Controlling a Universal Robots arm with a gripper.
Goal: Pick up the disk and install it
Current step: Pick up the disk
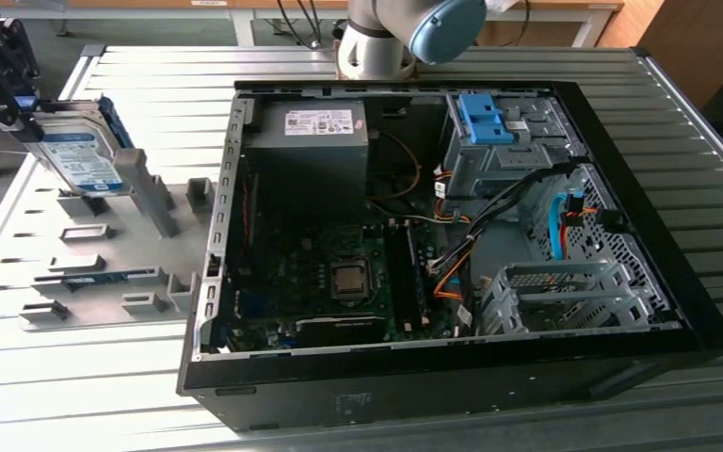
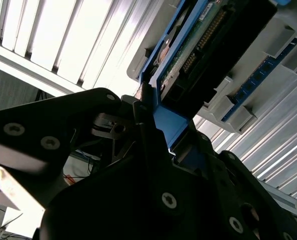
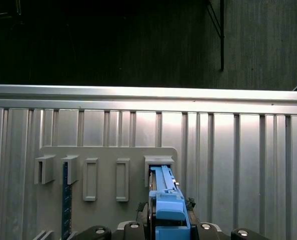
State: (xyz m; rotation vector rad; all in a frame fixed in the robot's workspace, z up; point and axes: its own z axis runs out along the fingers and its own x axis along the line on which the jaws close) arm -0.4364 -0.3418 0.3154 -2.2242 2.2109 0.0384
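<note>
Jaws clamped on disk, on edge, long axis pointing down toward grey rack.

We see the disk at the exterior view's left, standing on edge and tilted. It is silver with a white-and-blue label and a bright blue bracket along its edges. The gripper clamps that blue edge. The disk sits at the far end of the grey rack.
</note>
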